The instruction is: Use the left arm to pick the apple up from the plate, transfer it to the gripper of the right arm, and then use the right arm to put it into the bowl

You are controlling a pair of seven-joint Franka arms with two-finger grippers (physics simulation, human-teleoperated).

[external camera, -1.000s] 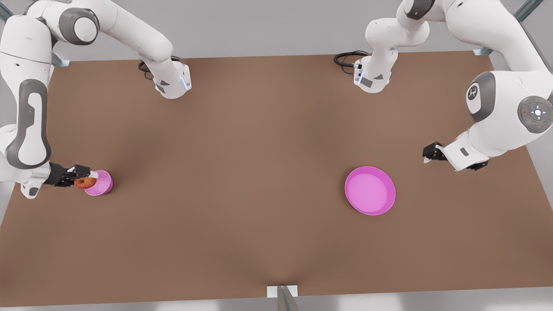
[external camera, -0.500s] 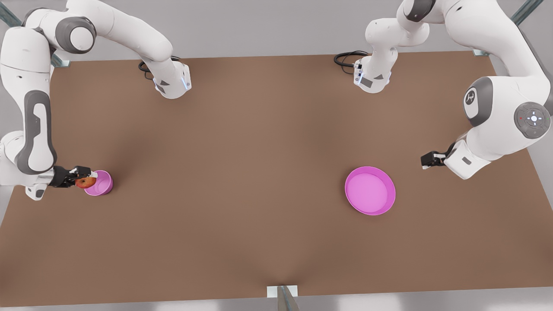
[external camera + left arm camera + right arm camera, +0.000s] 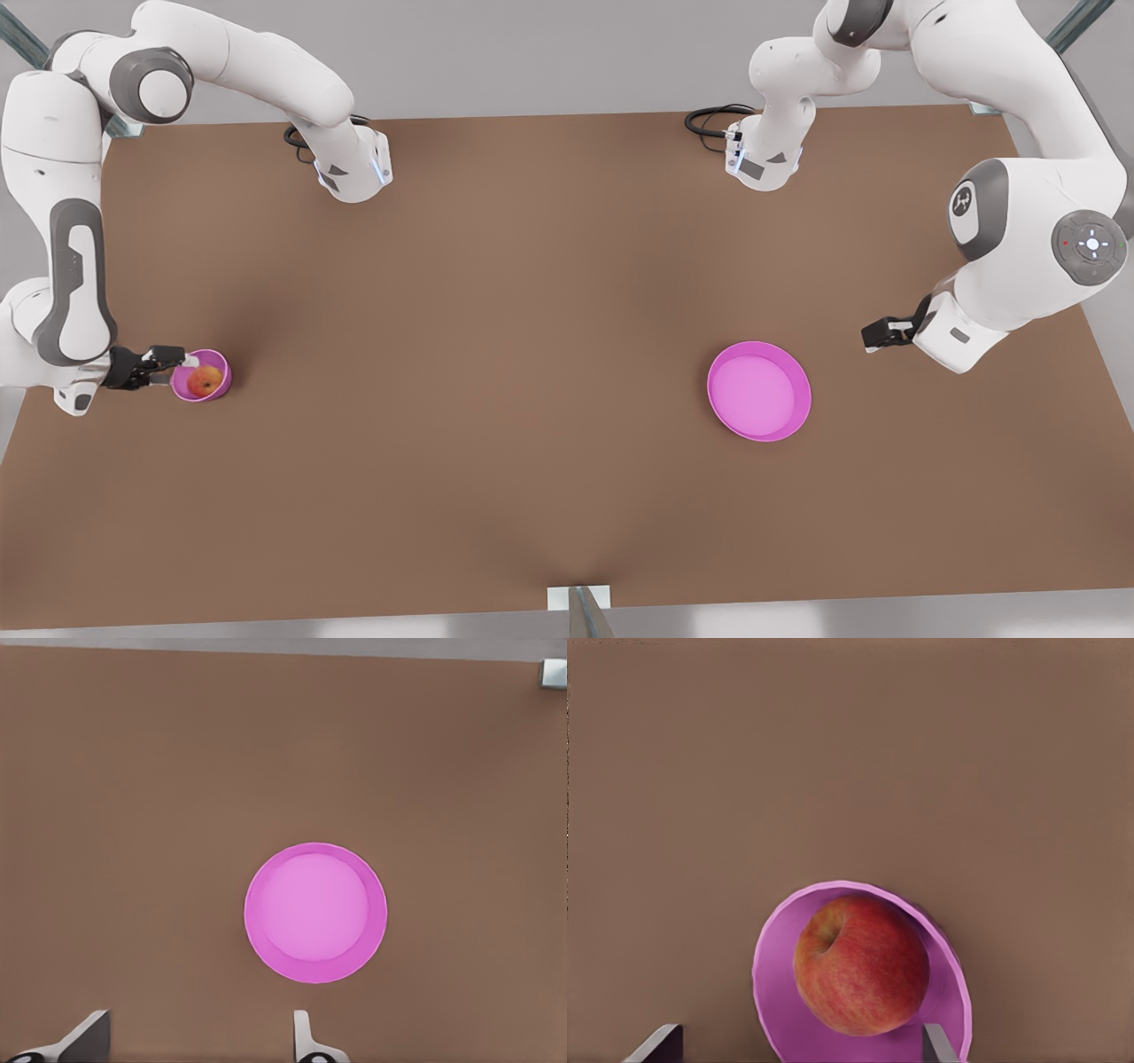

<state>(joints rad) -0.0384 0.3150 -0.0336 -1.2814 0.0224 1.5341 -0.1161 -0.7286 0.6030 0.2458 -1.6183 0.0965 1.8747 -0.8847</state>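
apple: The apple (image 3: 205, 381) sits inside the bowl (image 3: 219, 387), at the front view's left. It is not being held now. I think it lies there because the bowl is where it is meant to end up.
bowl: It is small and deep, just wider than the apple (image 3: 861, 964), so its wall (image 3: 772, 992) should stop the fruit rolling off.
right gripper: The right gripper (image 3: 168, 361) hangs just beside the bowl's rim. Its fingers (image 3: 660, 1041) are spread wide with nothing between them.
left gripper: The left gripper (image 3: 873, 335) waits near the plate (image 3: 800, 416), at the front view's right. Its fingers (image 3: 84, 1036) are spread too and hold nothing.
plate: The plate (image 3: 376, 939) has nothing on it, since its fruit is in the bowl.
task: It looks done to me.
table: The brown table (image 3: 496, 354) holds both pink dishes, well apart.
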